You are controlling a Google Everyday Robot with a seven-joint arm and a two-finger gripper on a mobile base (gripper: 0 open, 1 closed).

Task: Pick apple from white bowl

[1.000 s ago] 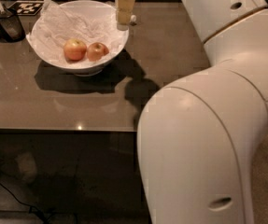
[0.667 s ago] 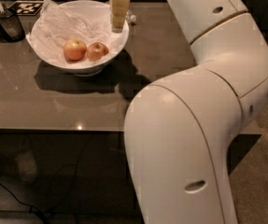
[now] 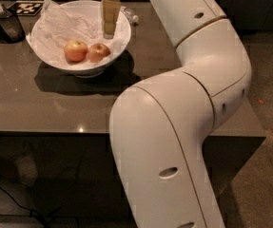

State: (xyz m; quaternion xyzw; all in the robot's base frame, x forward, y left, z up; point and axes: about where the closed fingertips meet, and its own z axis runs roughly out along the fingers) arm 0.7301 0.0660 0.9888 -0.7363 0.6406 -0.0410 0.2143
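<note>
Two apples lie side by side, touching or nearly so, at the front of the white bowl (image 3: 85,71), on the crumpled paper (image 3: 60,25) that lines it. The apple (image 3: 98,52) wanted is the smaller, darker red one on the right; its neighbour, the orange-patched apple (image 3: 75,50), sits on the left. Neither has stirred over the last second. What has changed is the gripper (image 3: 109,31): a second ago it hung at the bowl's right rim, and it has since slid left, so that it now hangs inside the rim over the paper at the back of the bowl, above and behind the dark apple and clear of it. I cannot tell whether the jaws are wide or narrow, since they show only as one tan block from this side. The big white arm (image 3: 183,103) has swung with it and fills the right of the view. I judge the reach to be nearly lined up; what remains is a short move forward and down onto the right-hand fruit without nudging its neighbour. A dark container (image 3: 5,23) with a utensil stands on the surface (image 3: 41,108) to the left, well out of the way.
</note>
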